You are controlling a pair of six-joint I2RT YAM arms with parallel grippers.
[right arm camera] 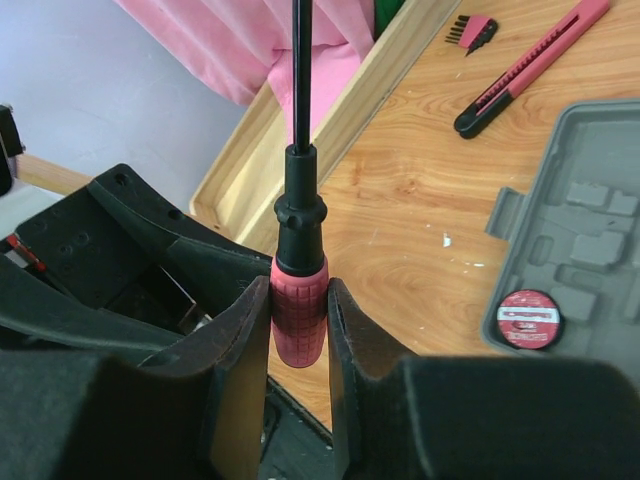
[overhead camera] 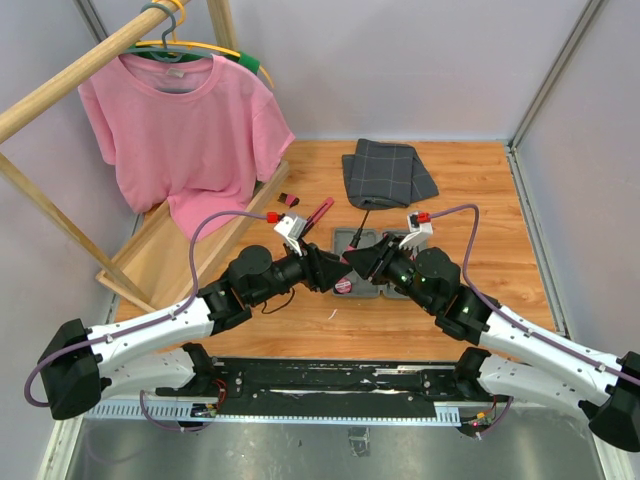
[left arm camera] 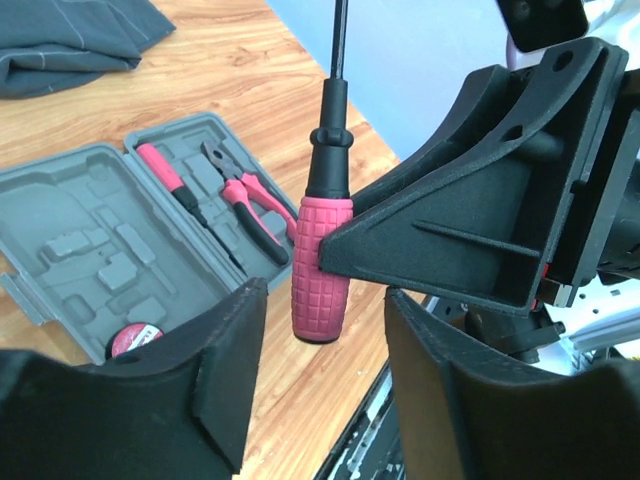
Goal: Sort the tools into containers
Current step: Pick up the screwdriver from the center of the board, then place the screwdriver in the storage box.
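Wood tabletop (overhead camera: 480, 190), grey walls. Pink shirt (overhead camera: 180, 120) hangs far left. Left hand (left arm camera: 325, 300) released, fingers spread. Screwdriver (right arm camera: 299, 225) held off the tabletop between both hands. Right hand (right arm camera: 298, 310) clenched on its pink handle. Open grey case (right arm camera: 590, 260) just right; pliers (left arm camera: 250, 205) inside.

The shaft of the pink-and-black rubber-handled screwdriver (right arm camera: 299, 320) runs off the top edge in both wrist views, so its tip cannot be seen, and from above the tool is partly hidden between the two arms. The grey moulded plastic tool case (right arm camera: 590, 230) is cut by the right wrist view's right edge and partly covered by the right arm from above. The print on the round pink-and-black disc (right arm camera: 529, 318) in it is too small to read.
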